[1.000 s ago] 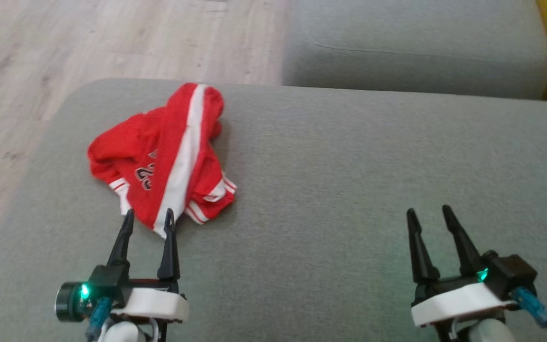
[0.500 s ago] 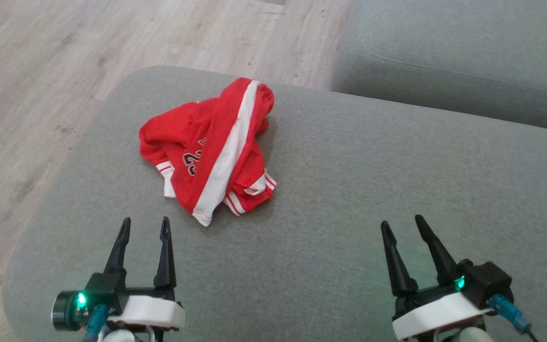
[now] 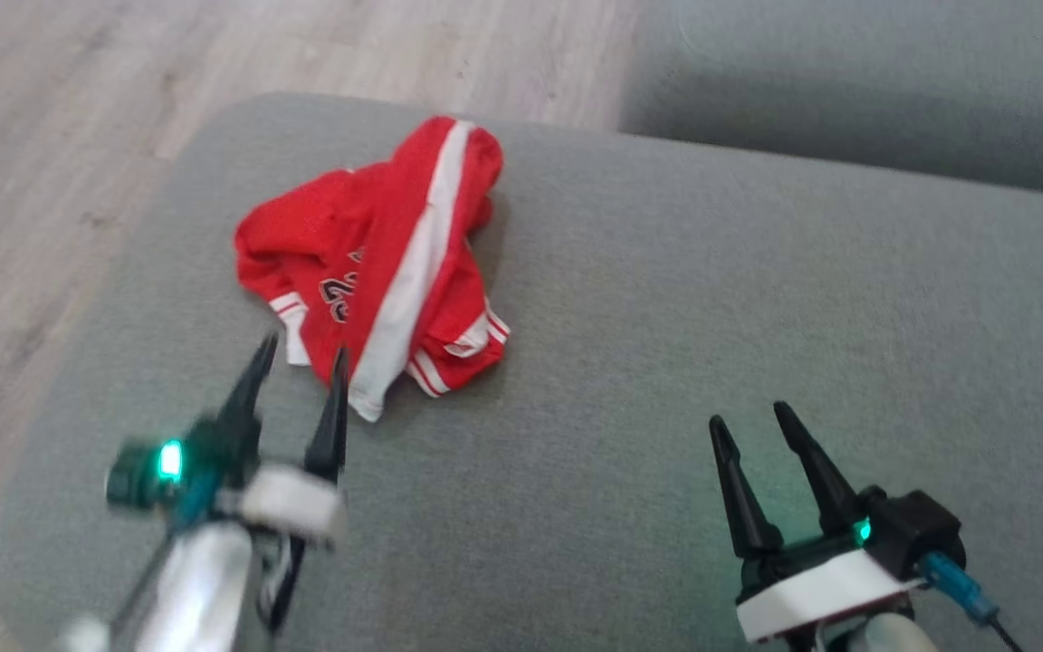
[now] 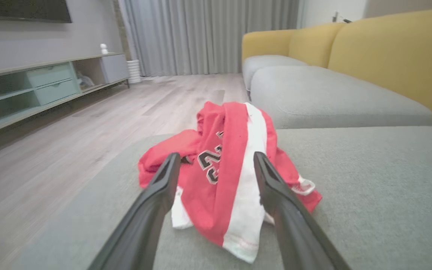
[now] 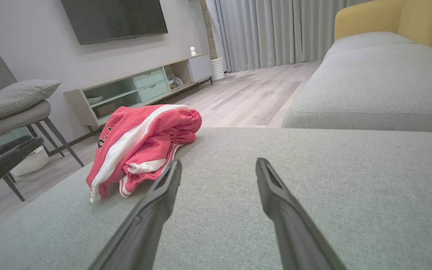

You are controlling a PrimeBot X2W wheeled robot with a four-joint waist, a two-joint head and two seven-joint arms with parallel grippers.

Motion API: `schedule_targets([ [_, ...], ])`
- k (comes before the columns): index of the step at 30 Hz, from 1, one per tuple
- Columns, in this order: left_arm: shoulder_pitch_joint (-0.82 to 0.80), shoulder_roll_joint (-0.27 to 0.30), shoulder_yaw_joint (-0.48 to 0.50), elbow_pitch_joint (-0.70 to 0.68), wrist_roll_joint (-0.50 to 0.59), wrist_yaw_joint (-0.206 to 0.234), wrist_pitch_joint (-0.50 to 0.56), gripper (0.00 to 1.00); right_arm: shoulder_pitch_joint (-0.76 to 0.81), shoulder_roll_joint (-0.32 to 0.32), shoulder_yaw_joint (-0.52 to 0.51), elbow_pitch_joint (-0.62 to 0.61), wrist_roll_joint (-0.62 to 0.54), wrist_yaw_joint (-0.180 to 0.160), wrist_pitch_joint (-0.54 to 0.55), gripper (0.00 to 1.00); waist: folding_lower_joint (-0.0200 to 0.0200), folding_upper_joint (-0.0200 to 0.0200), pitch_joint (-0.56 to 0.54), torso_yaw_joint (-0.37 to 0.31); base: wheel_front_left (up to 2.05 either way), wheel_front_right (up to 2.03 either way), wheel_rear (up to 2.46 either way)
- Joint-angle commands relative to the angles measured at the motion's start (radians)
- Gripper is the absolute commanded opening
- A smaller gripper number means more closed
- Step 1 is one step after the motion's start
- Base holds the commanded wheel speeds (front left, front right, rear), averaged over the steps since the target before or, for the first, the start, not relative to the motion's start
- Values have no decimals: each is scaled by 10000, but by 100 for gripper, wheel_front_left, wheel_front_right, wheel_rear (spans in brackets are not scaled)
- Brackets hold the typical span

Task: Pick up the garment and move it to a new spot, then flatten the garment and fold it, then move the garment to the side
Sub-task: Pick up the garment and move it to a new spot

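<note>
Head view: red-and-white garment (image 3: 377, 263) lies crumpled on grey sofa cushion (image 3: 666, 317), near its far-left corner. Left tool (image 3: 304, 347) fingers apart, tips at garment's near hem, gripping nothing. Right tool (image 3: 750, 415) also spread, empty, well apart from the garment.

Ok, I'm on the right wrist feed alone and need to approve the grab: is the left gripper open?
Observer: Yes. The left gripper is open, with its fingers spread in front of the red shorts.
Operator: What's between them?
Observer: In the left wrist view the printed number sits between the fingers. The white stripe runs beside the finger on that view's right.
Operator: Touching?
Observer: Can't tell. In the head view the tips overlap the shorts' near hem.
</note>
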Motion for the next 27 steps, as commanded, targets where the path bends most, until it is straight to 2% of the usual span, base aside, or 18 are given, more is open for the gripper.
schedule_targets([
  [1, -839, 254, 240, -213, 78, -41, 84, 100, -551, -72, 189, -312, -88, -7, -111, 100, -1, -1, 266, -236, 0, 0, 0],
  [4, -1949, 496, -35, 495, -41, -262, 909, 100, -694, -72, 132, -308, -141, -7, -111, 100, -1, -1, 568, -471, 0, 0, 0],
  [9, -3284, 954, -377, 1694, -380, -393, 1990, 100, -978, -72, 212, -322, -166, -7, -111, 100, -1, -1, 984, -905, 0, 0, 0],
  [22, -4608, 1674, -1665, 3855, -1995, -425, 2842, 100, -1439, -72, 306, -321, -144, -7, -111, 100, -1, -1, 1520, -1698, 0, 0, 0],
  [23, -4652, 1719, -1799, 3939, -2133, -426, 2874, 19, -1451, -72, 306, -318, -135, -7, -111, 100, -1, -1, 1515, -1726, 0, 0, 0],
  [24, -4699, 1777, -1922, 3984, -2251, -426, 2829, 0, -1456, -72, 304, -312, -125, -7, -111, 100, -1, -1, 1498, -1751, 0, 0, 0],
  [27, -4884, 1904, -2137, 4008, -2532, -426, 2440, 0, -1428, -72, 273, -275, -89, -7, -111, 100, -1, -1, 1385, -1773, 0, 0, 0],
])
